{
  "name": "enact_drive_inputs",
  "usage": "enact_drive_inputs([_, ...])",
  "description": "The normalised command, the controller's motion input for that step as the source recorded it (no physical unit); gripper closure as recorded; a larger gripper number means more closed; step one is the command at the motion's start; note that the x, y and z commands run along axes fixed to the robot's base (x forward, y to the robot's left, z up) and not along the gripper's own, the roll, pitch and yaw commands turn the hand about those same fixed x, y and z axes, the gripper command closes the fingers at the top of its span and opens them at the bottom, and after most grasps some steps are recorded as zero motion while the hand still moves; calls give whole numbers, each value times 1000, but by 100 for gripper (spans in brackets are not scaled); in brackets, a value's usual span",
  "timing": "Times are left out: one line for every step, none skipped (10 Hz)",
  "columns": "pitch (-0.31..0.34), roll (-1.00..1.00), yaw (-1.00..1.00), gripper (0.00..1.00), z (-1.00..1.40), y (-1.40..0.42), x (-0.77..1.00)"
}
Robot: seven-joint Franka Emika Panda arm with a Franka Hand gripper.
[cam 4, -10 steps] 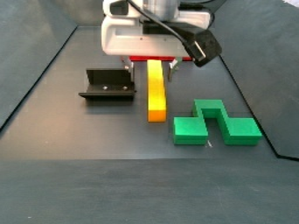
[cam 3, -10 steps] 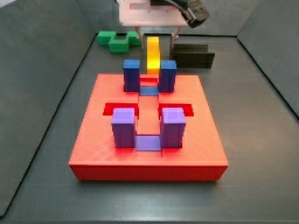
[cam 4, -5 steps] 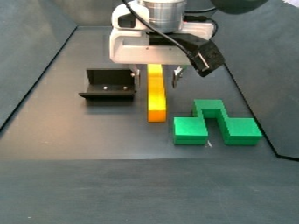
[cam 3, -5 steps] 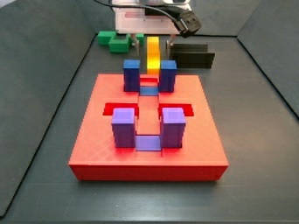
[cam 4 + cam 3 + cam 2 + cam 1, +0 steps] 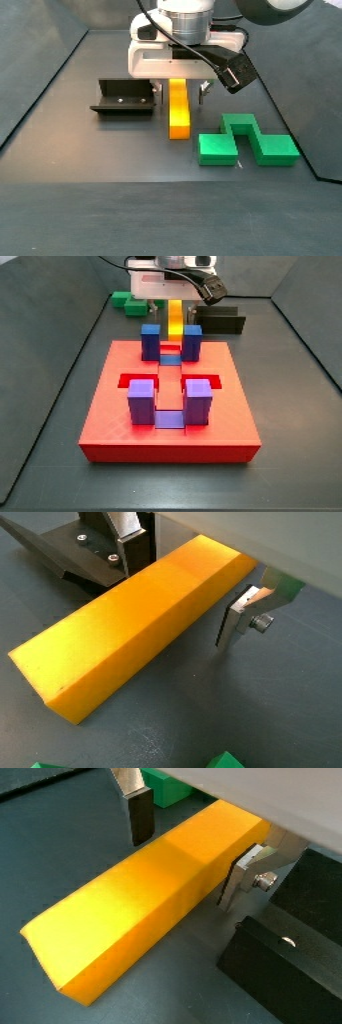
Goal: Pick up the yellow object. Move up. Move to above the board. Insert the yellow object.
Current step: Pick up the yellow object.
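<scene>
Dark grey flooring with low dark walls fills both side views. At the centre of a side view lies the board (image 5: 170, 399), its recessed slots holding nothing, four blue-purple posts (image 5: 142, 403) standing on it. Behind it, at the upper middle of that frame, the yellow object (image 5: 175, 314) lies flat on the floor, running away from the board. In a side view it sits mid-frame (image 5: 178, 106), with the fixture (image 5: 122, 98) to its left and the green block (image 5: 246, 140) at its lower right, near but apart.

The gripper (image 5: 177, 88) is low over the middle of the yellow object, which lies between its fingers. Both wrist views show the bar (image 5: 144, 895) (image 5: 128, 624) flanked by the silver fingers (image 5: 139, 812) (image 5: 247, 610); the jaws stand spread, with a gap visible on at least one side, so nothing is clamped.

Compared with a second ago, the gripper has come down from above the bar to straddle it; the bar, fixture, green block and board have not shifted
</scene>
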Motion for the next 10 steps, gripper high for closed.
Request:
enact_drive_inputs([0,0,0,100,0,0,0])
enact_drive_inputs([0,0,0,100,0,0,0])
enact_drive_inputs([0,0,0,100,0,0,0])
enact_drive_inputs([0,0,0,100,0,0,0])
enact_drive_inputs([0,0,0,100,0,0,0])
enact_drive_inputs([0,0,0,100,0,0,0])
enact_drive_inputs([0,0,0,100,0,0,0])
enact_drive_inputs([0,0,0,100,0,0,0])
enact_drive_inputs([0,0,0,100,0,0,0])
enact_drive_inputs([0,0,0,100,0,0,0])
